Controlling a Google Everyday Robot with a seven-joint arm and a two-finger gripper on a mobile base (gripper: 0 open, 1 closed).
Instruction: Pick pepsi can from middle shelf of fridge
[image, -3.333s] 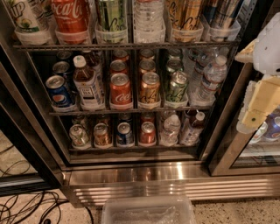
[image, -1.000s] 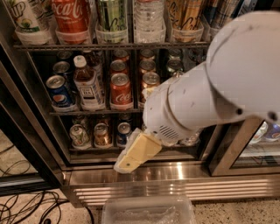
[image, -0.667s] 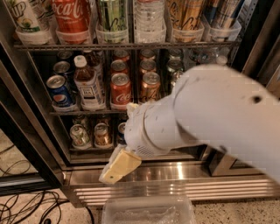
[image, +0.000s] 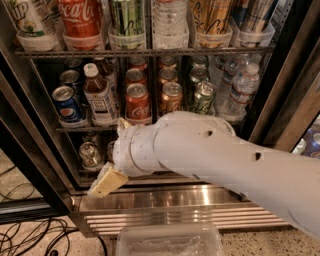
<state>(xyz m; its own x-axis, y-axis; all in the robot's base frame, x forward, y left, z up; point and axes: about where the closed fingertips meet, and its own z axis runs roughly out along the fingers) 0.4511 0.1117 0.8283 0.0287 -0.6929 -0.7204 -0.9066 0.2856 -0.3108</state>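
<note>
The pepsi can (image: 67, 104) is blue with a silver top and stands at the left end of the middle shelf (image: 75, 129) of the fridge (image: 30, 150), next to a brown bottle (image: 100, 97). My white arm crosses the view from the lower right. My gripper (image: 115, 152) is below and to the right of the pepsi can, in front of the bottom shelf. One tan finger (image: 107, 181) points down-left and another tan tip (image: 122, 123) shows above the wrist, so it is open and empty. The arm hides much of the bottom shelf.
A red Coca-Cola can (image: 137, 102), a gold-orange can (image: 171, 97), a green can (image: 202, 97) and water bottles (image: 242, 87) share the middle shelf. Tall cans stand on the rack above (image: 145, 51). A clear plastic bin (image: 170, 240) and cables (image: 30, 235) lie on the floor.
My arm has swung in from the right edge across the fridge front. The gripper has moved left and down, then a little up, to below the pepsi can.
</note>
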